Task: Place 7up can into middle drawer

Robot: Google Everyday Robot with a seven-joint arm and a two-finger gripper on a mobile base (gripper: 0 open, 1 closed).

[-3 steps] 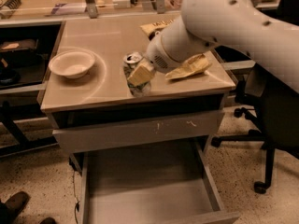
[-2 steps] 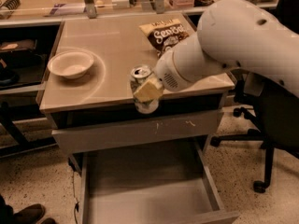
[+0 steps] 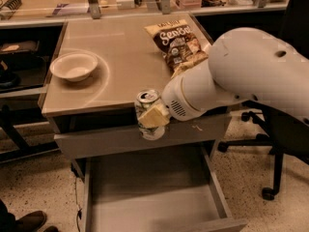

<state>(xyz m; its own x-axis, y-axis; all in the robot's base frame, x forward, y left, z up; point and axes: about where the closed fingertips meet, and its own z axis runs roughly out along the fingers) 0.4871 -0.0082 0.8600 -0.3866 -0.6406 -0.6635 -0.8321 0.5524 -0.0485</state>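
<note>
The gripper [image 3: 153,118] is pinching the 7up can [image 3: 147,99], one pale finger [image 3: 155,115] pressed across the can's side, with the silver top showing just above it and the can about upright. The can hangs at the front lip of the counter [image 3: 120,52], a little higher than the shut drawer front [image 3: 101,142] directly behind the gripper. The middle drawer [image 3: 149,195] lies pulled out straight below, its flat grey floor bare where it can be seen. The step in hand looks like the carry down into the drawer, and I judge the task to be well along, with only the lowering and release left. To do it well, bring the gripper a little further out from the shut drawer front so that neither can nor wrist scrapes it. Then descend straight over the middle of the floor, away from the side wall [image 3: 216,187] down to the gripper's right. Keep the can upright, set its base flat on the floor before parting the fingers, and lift straight up so it does not tip. The crisp bag [image 3: 175,38] and the bowl [image 3: 74,66] sit on the counter behind the gripper, well apart from this path.
</note>
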